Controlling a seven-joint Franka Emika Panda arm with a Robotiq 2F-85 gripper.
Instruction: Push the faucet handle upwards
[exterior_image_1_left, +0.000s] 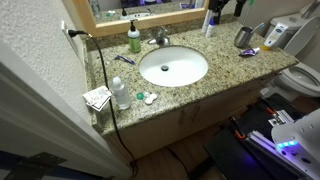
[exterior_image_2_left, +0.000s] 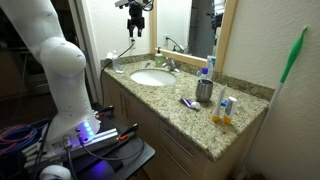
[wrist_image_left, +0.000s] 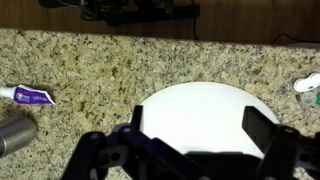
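Observation:
The small chrome faucet with its short lever handle (exterior_image_1_left: 160, 38) stands at the back rim of the white oval sink (exterior_image_1_left: 173, 67), and shows in both exterior views (exterior_image_2_left: 172, 63). My gripper (exterior_image_2_left: 135, 15) hangs high above the sink, well apart from the faucet. In the wrist view its two dark fingers are spread wide and empty (wrist_image_left: 198, 122), with the white sink bowl (wrist_image_left: 200, 105) below them. The faucet handle is out of the wrist view.
A green soap bottle (exterior_image_1_left: 134, 40) stands beside the faucet. A metal cup (exterior_image_2_left: 204, 91) and a toothpaste tube (wrist_image_left: 30, 96) lie on the granite counter (exterior_image_1_left: 215, 80). A black cord (exterior_image_1_left: 100, 75) hangs over the counter's end. A toilet (exterior_image_1_left: 300, 78) stands beside the counter.

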